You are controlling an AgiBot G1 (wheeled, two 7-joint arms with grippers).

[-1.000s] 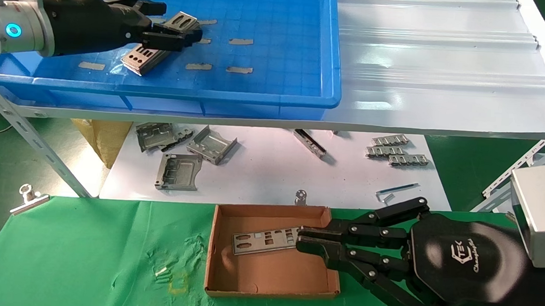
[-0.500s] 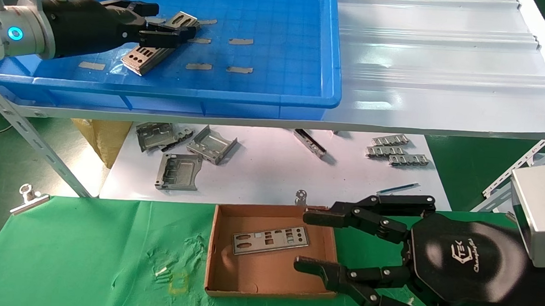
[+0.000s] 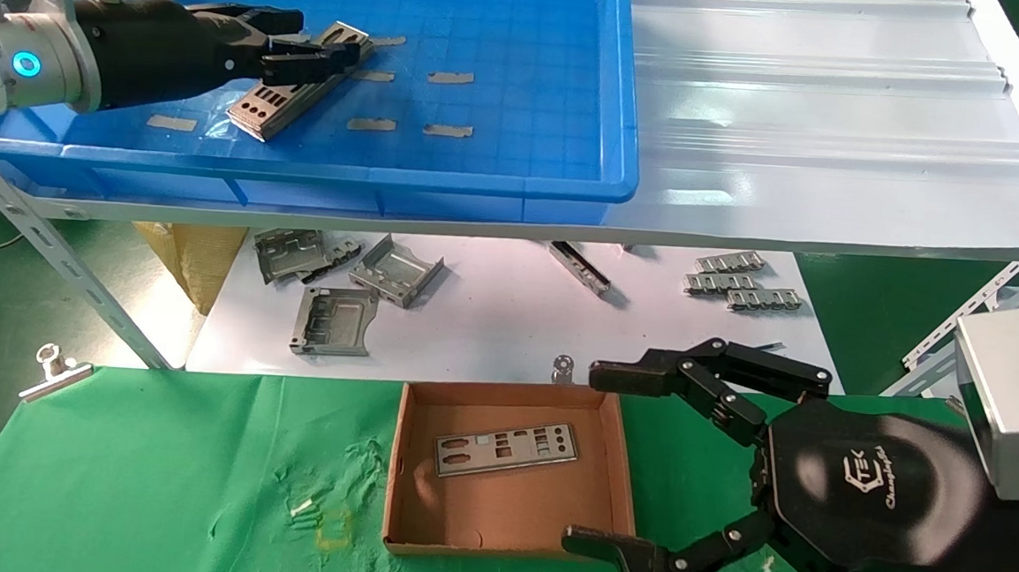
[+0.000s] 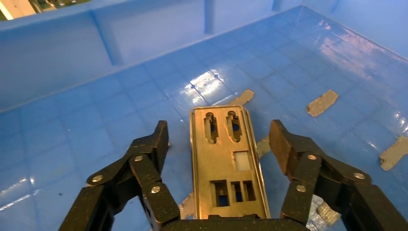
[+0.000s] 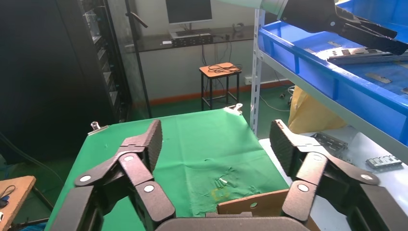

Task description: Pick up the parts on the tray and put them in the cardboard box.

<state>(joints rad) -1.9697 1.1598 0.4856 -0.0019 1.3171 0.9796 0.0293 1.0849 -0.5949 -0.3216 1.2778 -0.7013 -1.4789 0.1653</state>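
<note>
Lying on the blue tray's (image 3: 499,175) floor near its left end, the I/O plate (image 4: 226,163) runs lengthwise straight out from the left gripper (image 4: 219,144), its long axis in line with the reach and its two long edges facing the fingers (image 4: 153,144). Those fingers stand spread on either side of the plate, apart from both edges, so a closing move would likely pinch it across its narrow width. The left arm is plainly the nearer one to this plate. Another plate (image 3: 505,448) rests flat in the cardboard box (image 3: 507,547) at the far edge of the green table, with the right gripper (image 3: 614,460) beside the box's right wall, fingers wide and holding nothing. Whether more plates sit stacked under the tray's top one is hard to tell; the gripper body hides its near end.
</note>
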